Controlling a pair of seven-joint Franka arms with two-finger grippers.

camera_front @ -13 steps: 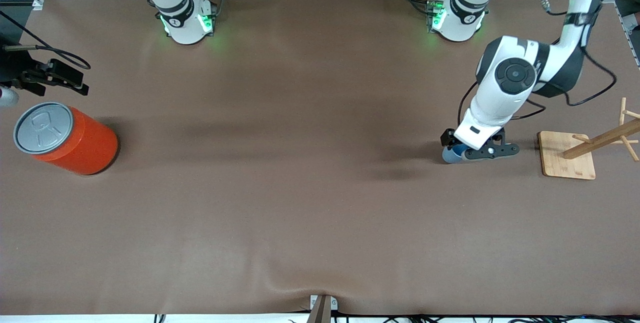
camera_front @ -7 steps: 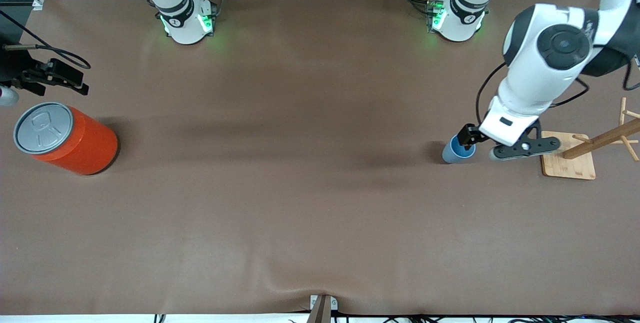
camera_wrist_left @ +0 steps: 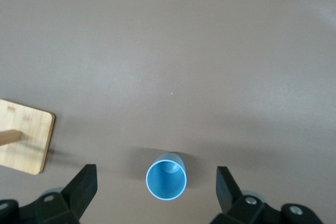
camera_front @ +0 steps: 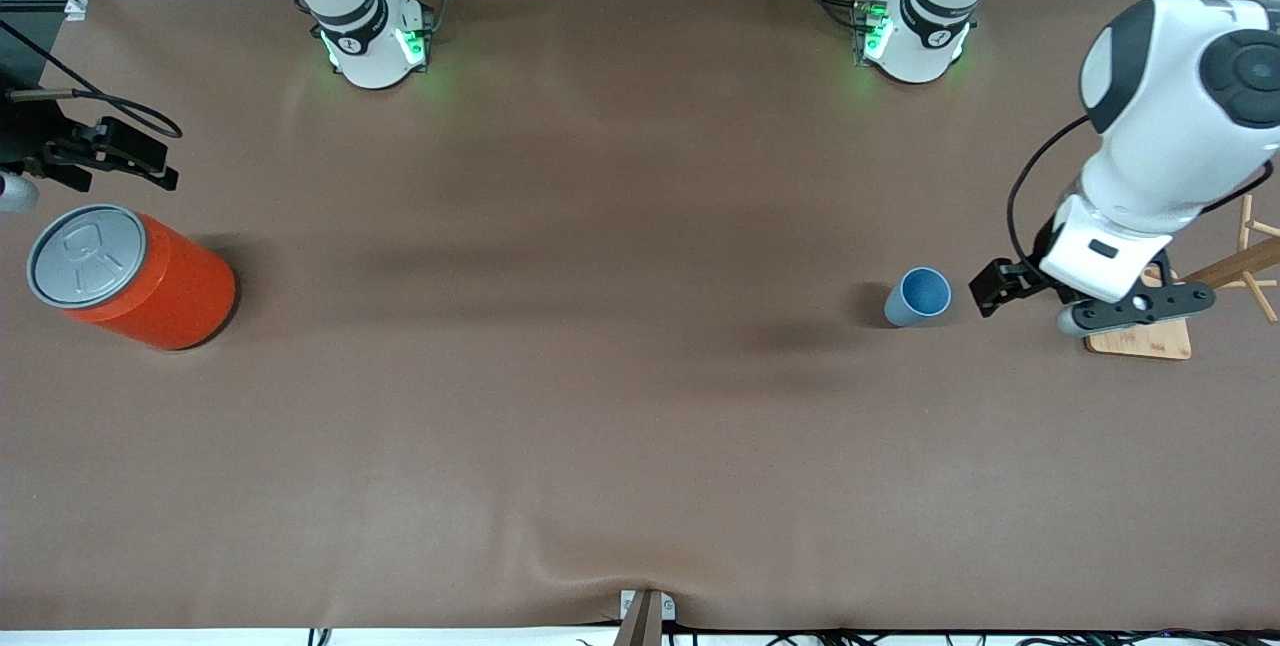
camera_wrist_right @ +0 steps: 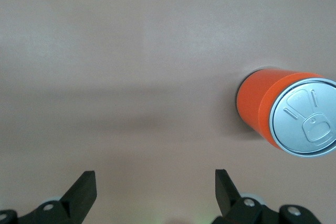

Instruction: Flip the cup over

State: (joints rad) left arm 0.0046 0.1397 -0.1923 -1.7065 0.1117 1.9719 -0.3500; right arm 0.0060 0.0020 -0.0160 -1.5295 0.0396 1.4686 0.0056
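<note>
Cup: a small light-blue cup [camera_front: 917,297] stands upright on the brown surface [camera_front: 600,406], mouth up, darker blue inside, toward the left arm's end.
Left gripper: the left gripper [camera_front: 1035,298] hangs at the cup's 3 o'clock in the front view, fingers spread wide, holding nothing, apart from the cup.
Right gripper: the right gripper [camera_wrist_right: 155,192] waits near the orange can [camera_front: 135,277], wide open and empty.
Wooden rack: its base [camera_front: 1150,338] lies at the cup's 3 o'clock, partly under the left gripper.
Progress: the flip looks done, since the cup sits free, mouth up; nothing visible seems left.
</note>
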